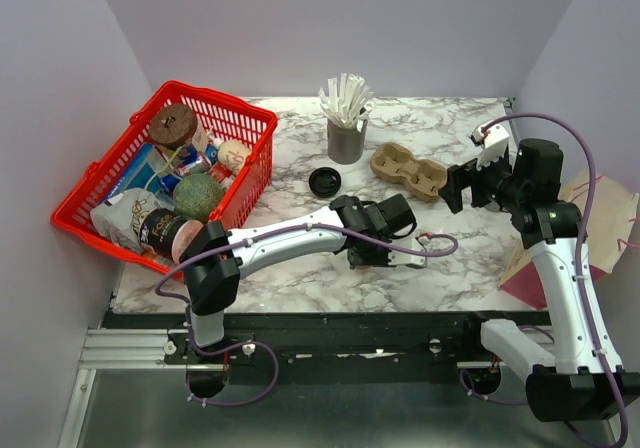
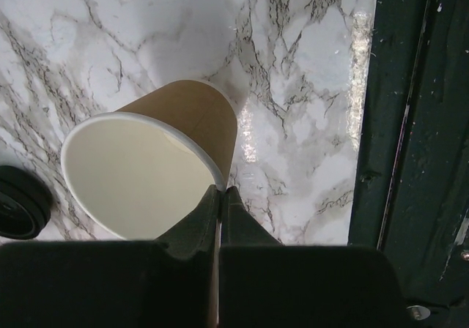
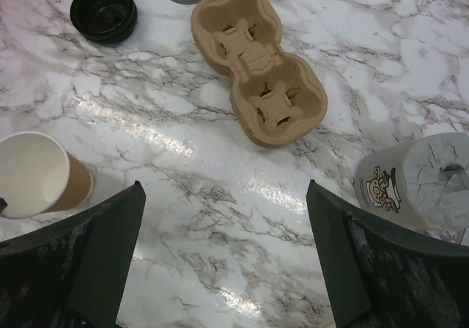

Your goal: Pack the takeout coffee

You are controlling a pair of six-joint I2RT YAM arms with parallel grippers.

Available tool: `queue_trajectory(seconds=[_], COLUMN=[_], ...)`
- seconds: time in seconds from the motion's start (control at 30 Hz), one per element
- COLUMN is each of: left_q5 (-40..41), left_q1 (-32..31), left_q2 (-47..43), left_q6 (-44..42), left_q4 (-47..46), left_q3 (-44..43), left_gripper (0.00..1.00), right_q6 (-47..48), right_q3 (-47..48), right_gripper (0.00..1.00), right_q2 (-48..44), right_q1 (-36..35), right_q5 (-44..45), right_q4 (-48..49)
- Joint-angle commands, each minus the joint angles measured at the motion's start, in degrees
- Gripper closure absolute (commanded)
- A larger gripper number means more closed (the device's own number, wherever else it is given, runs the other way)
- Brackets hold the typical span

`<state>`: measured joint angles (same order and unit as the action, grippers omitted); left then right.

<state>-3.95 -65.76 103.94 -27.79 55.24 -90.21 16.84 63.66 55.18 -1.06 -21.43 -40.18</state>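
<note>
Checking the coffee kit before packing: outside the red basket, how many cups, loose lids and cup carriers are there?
Cups: 2 (tan paper cup, grey cup of white sticks)
Loose lids: 1 (black lid)
Carriers: 1 (pulp two-cup carrier)
Total: 4

Right gripper: fingers spread wide above marble. Two-cup pulp carrier ahead of the gap. Black lid farther ahead, to the left. Tan cup upright, just outside the view's left finger. White printed roll outside the other finger.
</note>
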Motion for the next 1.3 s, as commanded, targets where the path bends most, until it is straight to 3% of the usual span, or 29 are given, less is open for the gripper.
queue_trajectory(seconds=[0.0,0.17,0.33,0.5,0.67,0.73,0.83,0.97,1.1,1.27], left_q5=[-2.29,-3.26,-3.61,-6.86,-8.01,-3.46,2.53,-0.09,-4.40,-6.69], left_q1=[-0.25,-0.25,-0.25,0.98,5.54,9.74,14.68,24.68,28.92,29.54], left_q2=[1.88,2.23,0.83,-0.76,-5.14,-5.94,-3.32,1.96,5.56,12.07], left_q6=[-0.16,1.25,1.95,1.42,2.91,4.14,4.85,6.25,5.91,1.87], left_q4=[-0.66,-1.01,-1.54,0.56,3.82,3.56,5.39,6.46,2.51,2.41], left_q3=[-1.72,-2.51,-2.25,-3.82,-11.82,-14.18,-17.87,-21.93,-21.58,-25.53], left_gripper=[0.94,0.92,0.66,0.57,0.53,0.42,0.41,0.43,0.45,0.46], right_q6=[0.56,1.61,1.53,1.35,1.00,1.18,1.97,1.27,-0.40,-0.41], right_q3=[0.41,2.52,4.72,6.21,11.22,13.06,15.79,15.62,14.92,15.27], right_gripper=[0.00,0.00,0.00,0.00,0.00,0.00,0.00,0.00,0.00,0.00], right_q2=[0.28,1.60,3.18,4.67,5.90,6.43,6.17,3.98,3.18,2.48], right_q1=[0.18,0.27,0.18,0.27,0.27,0.18,0.18,0.18,0.27,0.18], right_q5=[0.43,-0.45,-1.77,-2.04,-1.42,-0.55,1.65,1.22,-0.10,1.13], right_q4=[0.63,-0.77,-1.83,-2.09,-3.41,-5.76,-10.51,-13.25,-12.90,-12.37])
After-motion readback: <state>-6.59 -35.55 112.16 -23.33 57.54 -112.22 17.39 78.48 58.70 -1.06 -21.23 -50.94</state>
